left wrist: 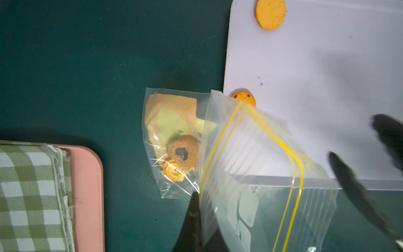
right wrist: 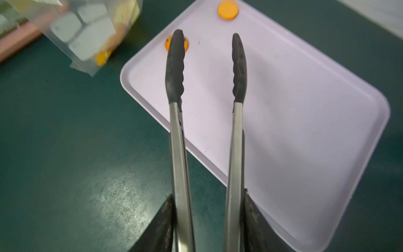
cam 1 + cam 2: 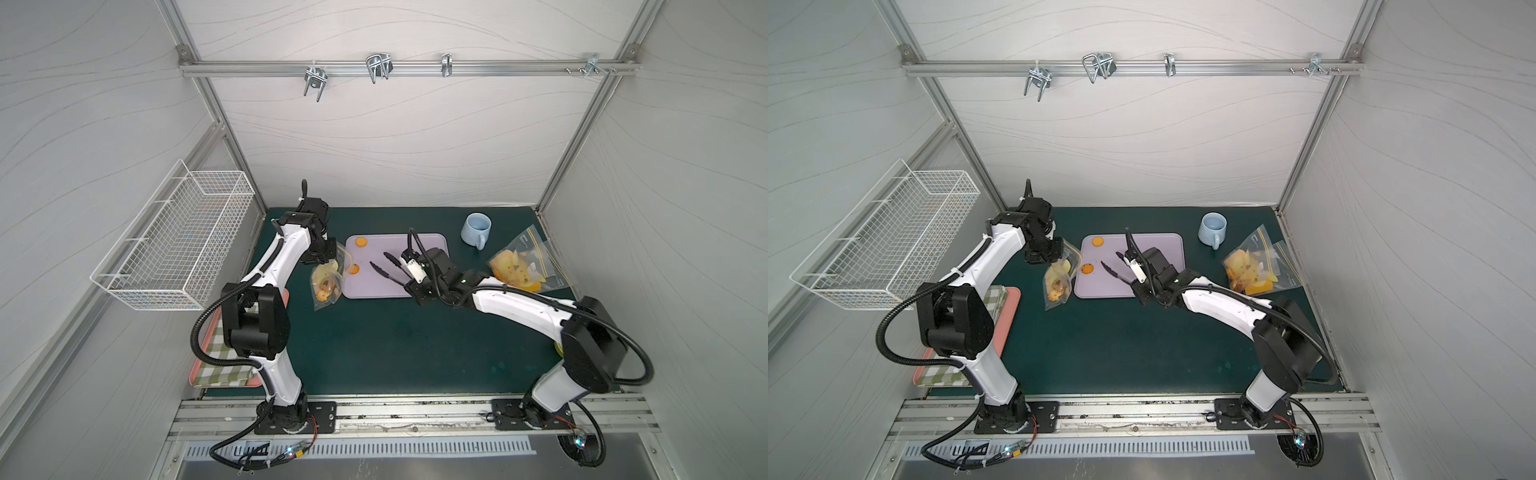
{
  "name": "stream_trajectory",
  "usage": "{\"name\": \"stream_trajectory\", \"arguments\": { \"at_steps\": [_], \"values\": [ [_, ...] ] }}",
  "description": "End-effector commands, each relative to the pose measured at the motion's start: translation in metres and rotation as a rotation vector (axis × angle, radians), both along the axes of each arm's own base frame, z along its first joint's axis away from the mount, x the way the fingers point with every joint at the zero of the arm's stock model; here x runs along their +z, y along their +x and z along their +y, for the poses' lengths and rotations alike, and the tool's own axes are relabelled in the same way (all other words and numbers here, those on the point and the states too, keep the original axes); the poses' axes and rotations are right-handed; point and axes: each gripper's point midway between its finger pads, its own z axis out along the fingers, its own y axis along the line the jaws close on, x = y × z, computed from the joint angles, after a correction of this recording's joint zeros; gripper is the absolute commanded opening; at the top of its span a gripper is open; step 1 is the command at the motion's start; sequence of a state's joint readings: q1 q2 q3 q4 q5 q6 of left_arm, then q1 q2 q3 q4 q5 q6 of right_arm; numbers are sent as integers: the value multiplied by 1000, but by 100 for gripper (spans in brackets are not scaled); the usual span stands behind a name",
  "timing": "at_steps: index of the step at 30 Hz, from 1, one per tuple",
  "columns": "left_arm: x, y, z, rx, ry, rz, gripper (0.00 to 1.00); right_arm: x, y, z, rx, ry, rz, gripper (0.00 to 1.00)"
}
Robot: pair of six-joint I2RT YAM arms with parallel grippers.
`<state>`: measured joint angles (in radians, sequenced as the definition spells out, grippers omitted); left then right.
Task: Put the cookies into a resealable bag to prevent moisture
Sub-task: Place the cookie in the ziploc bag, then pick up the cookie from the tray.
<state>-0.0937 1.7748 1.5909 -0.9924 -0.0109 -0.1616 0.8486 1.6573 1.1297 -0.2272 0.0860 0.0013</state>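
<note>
Two cookies (image 3: 361,242) lie on the lavender tray (image 3: 419,249); others sit in the resealable bag (image 1: 250,152). My left gripper (image 3: 323,261) pinches the bag's rim, fully closed. My right gripper (image 2: 209,222) clamps tongs (image 2: 176,139), tips apart.

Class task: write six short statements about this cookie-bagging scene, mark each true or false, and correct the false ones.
1. Two cookies lie on the lilac tray. True.
2. Those two cookies touch. False: they lie apart.
3. The right tool grips the tongs. True.
4. The tongs pinch a cookie. False: their tips stand apart, empty.
5. The left tool holds a resealable bag. True.
6. That bag is empty. False: a cookie with a dark heart shows inside.
</note>
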Motion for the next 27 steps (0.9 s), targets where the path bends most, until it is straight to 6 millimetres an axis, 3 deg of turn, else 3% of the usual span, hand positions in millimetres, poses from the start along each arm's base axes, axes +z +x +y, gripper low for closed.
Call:
{"name": "stream_trajectory", "arguments": {
  "at_steps": [1,9,14,27],
  "values": [
    [10,3,2,10,-2,-39,0,5,6,26,80,29,-2,48],
    [14,2,14,45,32,-51,0,-18,9,57,167,-33,12,49],
    [14,2,14,50,27,-54,0,-28,16,65,168,-66,8,53],
    [14,2,15,51,23,-53,0,-48,32,81,178,-111,21,52]
  ]
}}
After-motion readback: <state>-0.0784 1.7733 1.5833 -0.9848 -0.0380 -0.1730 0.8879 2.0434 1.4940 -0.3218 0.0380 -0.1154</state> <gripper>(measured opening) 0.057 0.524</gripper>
